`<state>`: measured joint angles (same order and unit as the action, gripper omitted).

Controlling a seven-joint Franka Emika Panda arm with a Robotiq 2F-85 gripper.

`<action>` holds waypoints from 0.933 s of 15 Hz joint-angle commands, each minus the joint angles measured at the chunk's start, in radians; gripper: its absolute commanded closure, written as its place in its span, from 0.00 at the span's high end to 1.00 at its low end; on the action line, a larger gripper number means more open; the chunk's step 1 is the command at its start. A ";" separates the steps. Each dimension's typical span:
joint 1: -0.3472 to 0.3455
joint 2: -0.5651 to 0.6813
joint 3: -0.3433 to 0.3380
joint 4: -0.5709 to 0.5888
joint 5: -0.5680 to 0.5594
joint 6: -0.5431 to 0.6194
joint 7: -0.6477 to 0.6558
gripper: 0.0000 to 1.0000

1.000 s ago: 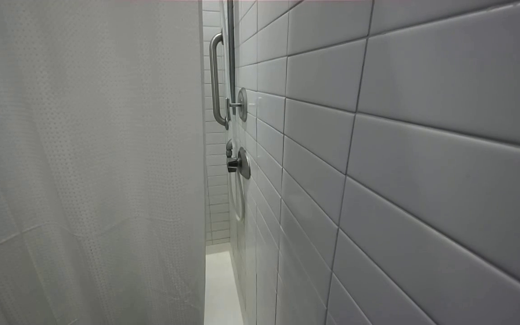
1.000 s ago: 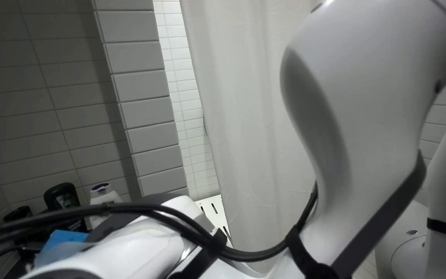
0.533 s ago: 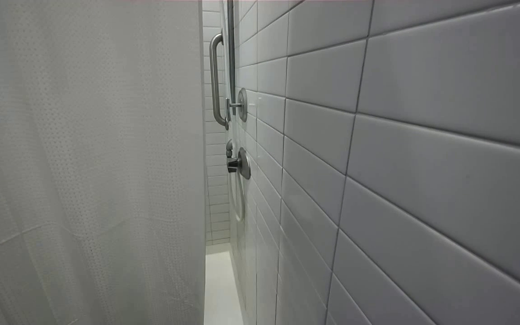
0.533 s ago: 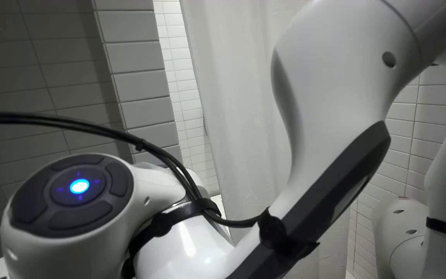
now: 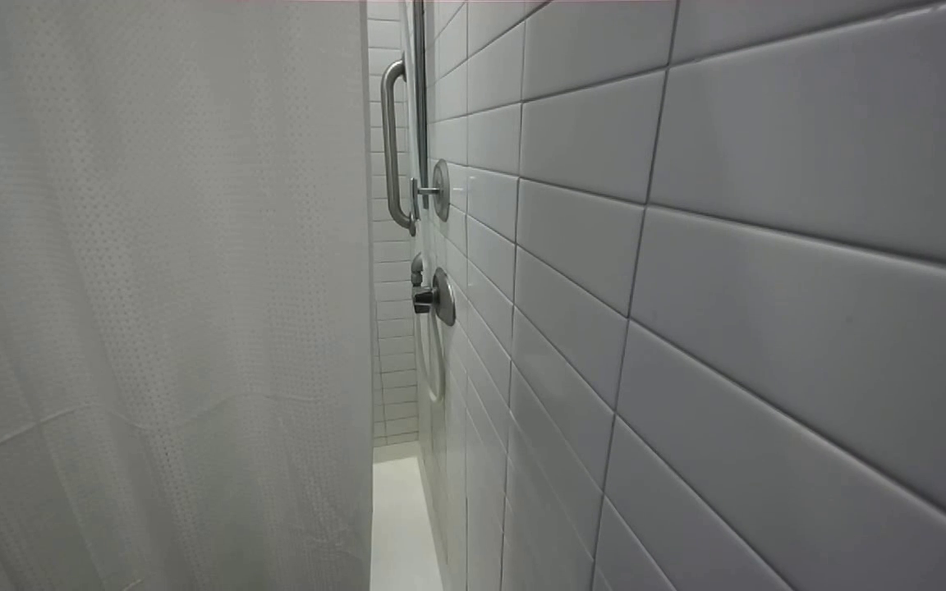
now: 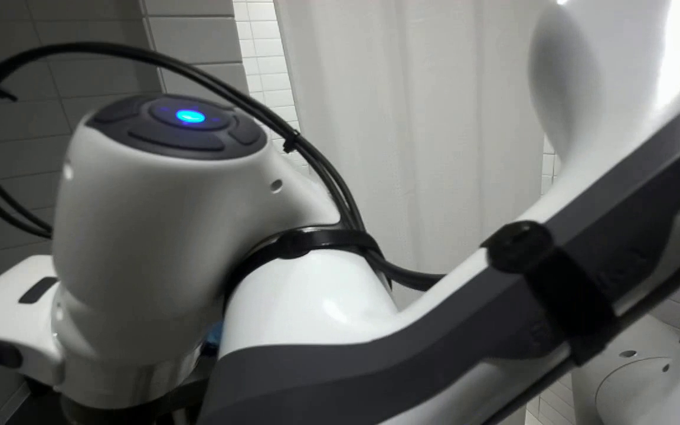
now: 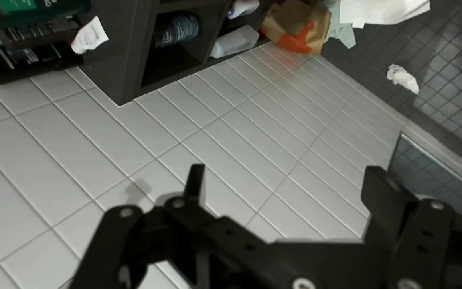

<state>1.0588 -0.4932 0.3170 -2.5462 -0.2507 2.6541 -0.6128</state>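
- So my hand (image 7: 285, 176) is fully released: fingers (image 7: 194, 182) spread wide across the lower half of the wrist view, just air in the gap and the white tiled wall (image 7: 231, 128) behind it.
- Nearest bunch of stuff is the dark cubby shelf (image 7: 112, 60), upper left to top center of the frame, well apart from my fingertips.
- Toiletries beside it: a dark green bottle (image 7: 30, 14) in the upper left corner, a black bottle (image 7: 30, 60) below that, and a small white tube (image 7: 89, 37) by the shelf's side panel.
- In the cubbies, top middle: a dark Dove bottle (image 7: 179, 30) in one, then a translucent bottle (image 7: 237, 42) and a white-and-purple bottle (image 7: 244, 8) next door.
- Past the shelf, top right of center, a brown paper bag (image 7: 295, 20) with an orange-red patch. Further right, a wad of white tissue (image 7: 402, 78) on the dark tiled floor (image 7: 451, 52).
- Lower right there's a framed pane (image 7: 431, 176), looks like a mirror.
- In an exterior view my white arm (image 6: 310, 295) fills most of the frame, blue light (image 6: 190, 116) glowing upper left, black cables (image 6: 303, 147) looped over it.
- White shower curtain (image 5: 153, 287) in both exterior views. A metal grab bar (image 5: 391, 148) and shower knob (image 5: 440, 297) sit near center frame.
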 commanded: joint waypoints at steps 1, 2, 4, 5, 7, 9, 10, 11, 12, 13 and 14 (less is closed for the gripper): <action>0.010 -0.134 -0.008 -0.077 0.051 -0.003 0.151 1.00; 0.002 -0.162 -0.003 -0.095 0.047 0.006 0.204 1.00; -0.024 -0.209 0.010 -0.122 0.035 0.017 0.300 1.00; -0.035 -0.233 0.008 -0.134 0.033 0.022 0.333 1.00; -0.059 -0.285 0.005 -0.157 0.039 0.015 0.398 1.00; -0.098 -0.335 0.006 -0.176 0.036 0.011 0.450 1.00; -0.115 -0.355 0.008 -0.179 0.041 0.000 0.472 1.00; -0.135 -0.379 0.010 -0.185 0.037 -0.011 0.482 1.00; -0.152 -0.403 0.010 -0.187 0.036 -0.024 0.491 1.00; -0.164 -0.433 0.008 -0.188 0.038 -0.049 0.494 1.00; -0.173 -0.461 0.006 -0.188 0.043 -0.073 0.497 1.00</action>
<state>0.9211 -0.8515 0.3180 -2.7118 -0.2229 2.6382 -0.1373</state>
